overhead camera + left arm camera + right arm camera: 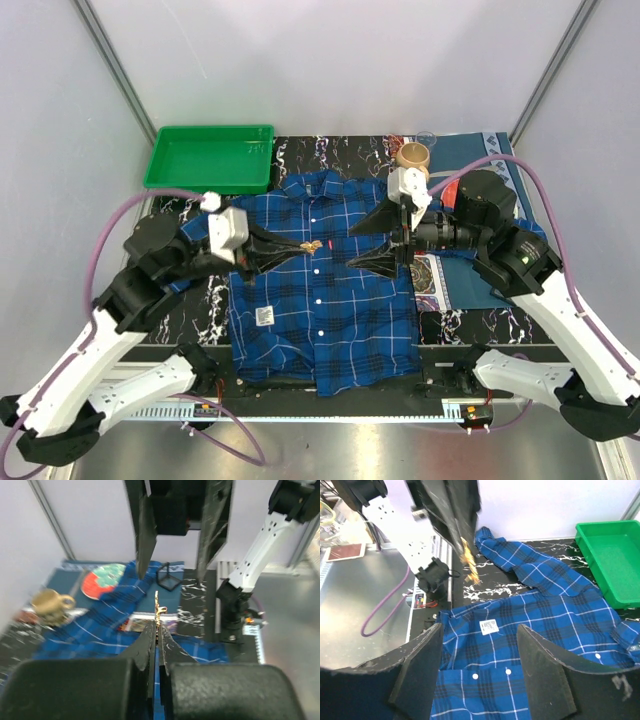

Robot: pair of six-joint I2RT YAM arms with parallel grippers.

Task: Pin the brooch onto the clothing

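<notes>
The white label (pixel 489 626) on the shirt (pixel 560 630) shows no readable print.

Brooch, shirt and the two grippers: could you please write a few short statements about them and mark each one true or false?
1. The left gripper is shut on the brooch. True.
2. The right gripper is shut on the shirt. False: its jaws stand apart with nothing between them, above the shirt.
3. The green tray stands at the far left of the table, beyond the shirt. True.
4. The brooch is pinned onto the shirt. False: it is in the air over the shirt, pinched between the left gripper's fingertips.
</notes>
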